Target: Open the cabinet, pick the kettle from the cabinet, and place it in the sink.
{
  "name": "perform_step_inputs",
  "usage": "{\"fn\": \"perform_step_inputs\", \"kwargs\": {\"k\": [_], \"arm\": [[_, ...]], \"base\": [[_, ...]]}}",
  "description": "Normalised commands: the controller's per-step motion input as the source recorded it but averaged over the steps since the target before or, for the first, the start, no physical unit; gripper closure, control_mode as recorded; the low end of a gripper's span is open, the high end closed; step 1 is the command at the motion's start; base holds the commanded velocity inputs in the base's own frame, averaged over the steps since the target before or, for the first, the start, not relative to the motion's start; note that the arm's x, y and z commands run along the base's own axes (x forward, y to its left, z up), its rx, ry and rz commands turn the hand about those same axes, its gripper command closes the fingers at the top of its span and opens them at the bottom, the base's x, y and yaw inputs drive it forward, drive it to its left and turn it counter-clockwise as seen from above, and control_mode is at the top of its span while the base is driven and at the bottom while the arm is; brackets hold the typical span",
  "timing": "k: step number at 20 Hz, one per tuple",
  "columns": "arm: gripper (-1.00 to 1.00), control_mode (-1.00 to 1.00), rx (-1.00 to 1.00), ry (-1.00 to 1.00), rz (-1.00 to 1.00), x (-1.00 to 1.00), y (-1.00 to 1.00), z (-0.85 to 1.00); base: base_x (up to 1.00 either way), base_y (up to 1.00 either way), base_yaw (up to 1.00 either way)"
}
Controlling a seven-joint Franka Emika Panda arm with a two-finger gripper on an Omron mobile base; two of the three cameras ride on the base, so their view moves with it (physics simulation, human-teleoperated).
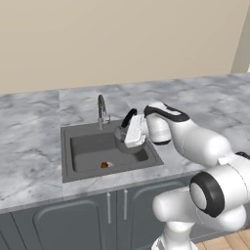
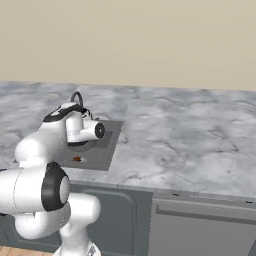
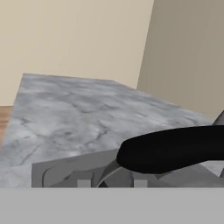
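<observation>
The silver-grey kettle (image 1: 126, 141) hangs low inside the right rear part of the dark grey sink (image 1: 88, 151), its black arched handle (image 1: 129, 117) pointing up. My gripper's fingers stand apart below that handle, coming from the right. In the hand view the black handle (image 3: 175, 148) crosses just beyond my fingertips (image 3: 84, 183), with the kettle's grey body (image 3: 113, 173) below it. Whether the kettle rests on the basin floor I cannot tell. In the right base view my arm covers most of the sink (image 2: 107, 145). The cabinet is out of view.
The slim arched faucet (image 1: 101, 111) stands at the sink's back rim, just left of the kettle. A small orange-brown object (image 1: 104, 165) lies on the basin floor. Grey marble counter (image 1: 29, 146) surrounds the sink, with base cabinet doors (image 1: 93, 219) below.
</observation>
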Motion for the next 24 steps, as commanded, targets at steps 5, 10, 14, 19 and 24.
{"fn": "perform_step_inputs", "kwargs": {"k": [5,10,14,19,24], "arm": [[1.00,-1.00,0.00,0.02,0.00,0.15,0.14,-0.14],[1.00,-1.00,0.00,0.08,0.01,0.14,0.04,-0.24],[1.00,-1.00,0.00,0.04,0.02,0.21,0.06,-0.23],[1.00,-1.00,0.00,0.01,0.07,0.21,0.05,-0.24],[1.00,-1.00,0.00,0.00,0.03,0.19,0.01,-0.22]], "base": [[0.00,0.00,0.00],[0.00,0.00,0.00],[0.00,0.00,0.00],[0.00,0.00,0.00],[0.00,0.00,0.00]]}}
